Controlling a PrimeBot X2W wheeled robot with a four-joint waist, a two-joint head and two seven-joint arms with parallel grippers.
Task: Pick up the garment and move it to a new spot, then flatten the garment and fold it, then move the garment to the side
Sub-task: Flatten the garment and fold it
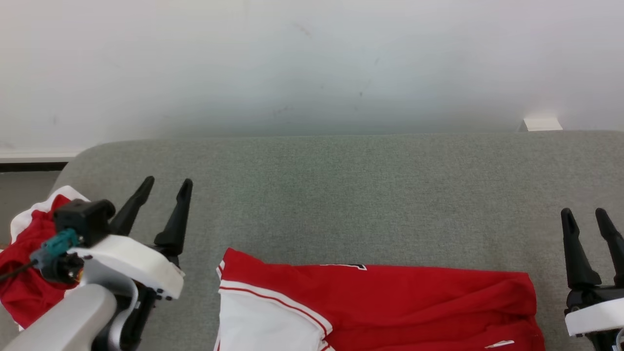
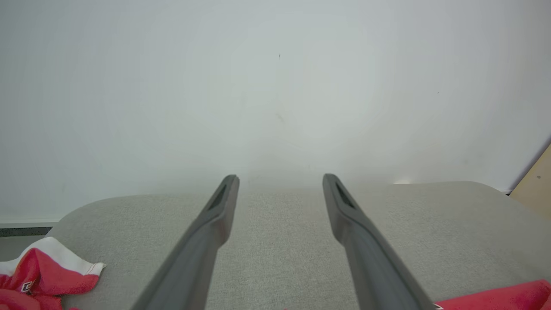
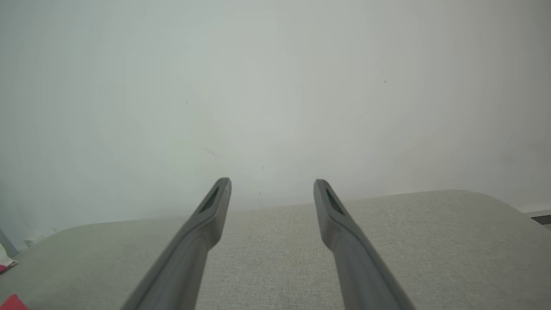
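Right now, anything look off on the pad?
A crumpled garment, red and white, sits bunched at the left corner of the grey pad, by its edge, apart from the flatter red garment lying mid-pad. Nothing looks torn or spilled.

The garment (image 1: 414, 302) is red with a white, red-striped panel; the upholstery (image 1: 341, 195) is flecked grey.

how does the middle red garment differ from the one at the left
The middle garment lies spread fairly flat; the left garment is bunched in a heap. The middle garment sits at the front of the cushion; the left garment sits at its left corner. Both are red with white parts.
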